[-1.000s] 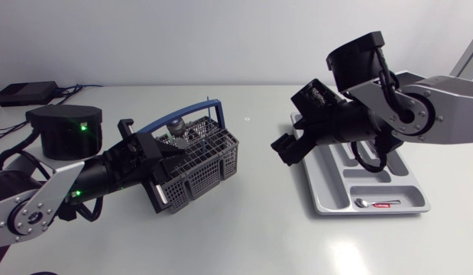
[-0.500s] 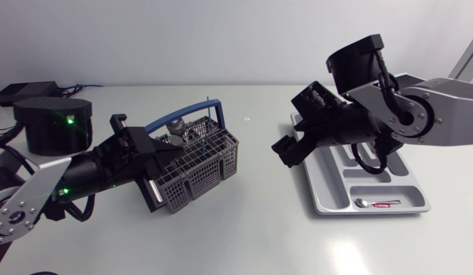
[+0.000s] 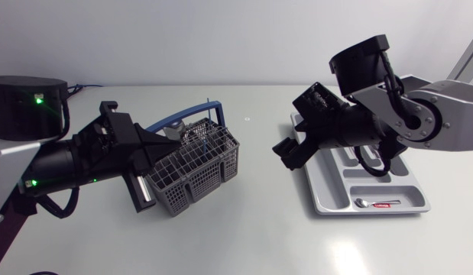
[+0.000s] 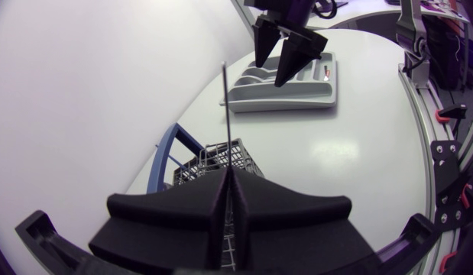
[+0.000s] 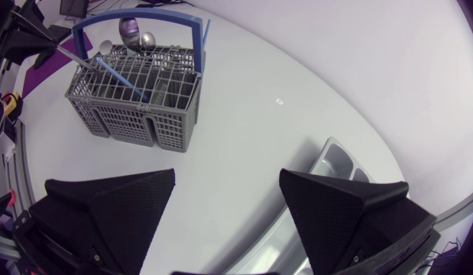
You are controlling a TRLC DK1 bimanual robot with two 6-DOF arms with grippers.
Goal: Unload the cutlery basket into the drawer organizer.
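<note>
On the left, the left gripper [image 4: 227,177] has its fingers pressed together on a thin metal utensil [image 4: 225,107] that juts out above the basket [image 3: 196,169]. The basket sits left of centre with more cutlery inside. The lift probably goes best straight along the utensil's length, clear of the wire grid and the blue handle [image 3: 183,116], so the basket isn't dragged. The right gripper [image 3: 286,150], fingers spread and empty, hovers just left of the organizer [image 3: 332,191] on the right, so carry wide of it.

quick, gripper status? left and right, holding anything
Left gripper: closed on a thin metal utensil; which kind cannot be told.
Right gripper: open, holding nothing.
</note>
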